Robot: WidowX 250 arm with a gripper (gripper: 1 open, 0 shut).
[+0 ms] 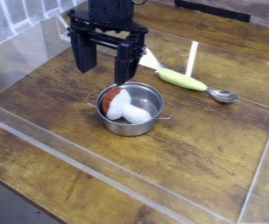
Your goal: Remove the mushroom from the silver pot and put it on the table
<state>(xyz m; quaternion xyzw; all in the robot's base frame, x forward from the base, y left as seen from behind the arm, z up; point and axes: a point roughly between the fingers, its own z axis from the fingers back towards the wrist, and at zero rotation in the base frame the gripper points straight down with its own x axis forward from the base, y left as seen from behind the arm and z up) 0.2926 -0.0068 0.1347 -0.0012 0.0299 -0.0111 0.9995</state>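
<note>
The silver pot (131, 112) stands on the wooden table (195, 149) near the middle of the view. Inside it lies the mushroom (124, 106), tipped on its side, white stem toward the front and red-orange cap toward the back left. My gripper (106, 63) hangs just above and behind the pot's back-left rim, black fingers pointing down and spread apart. It is open and nothing sits between the fingers. One finger (126, 66) overlaps the pot's rear rim in this view.
A yellow-green spoon handle (182, 80) lies right of the gripper, and the spoon's metal bowl (223, 95) sits further right. A white reflection shows behind the handle. Clear acrylic walls (54, 144) edge the tabletop at the front and left.
</note>
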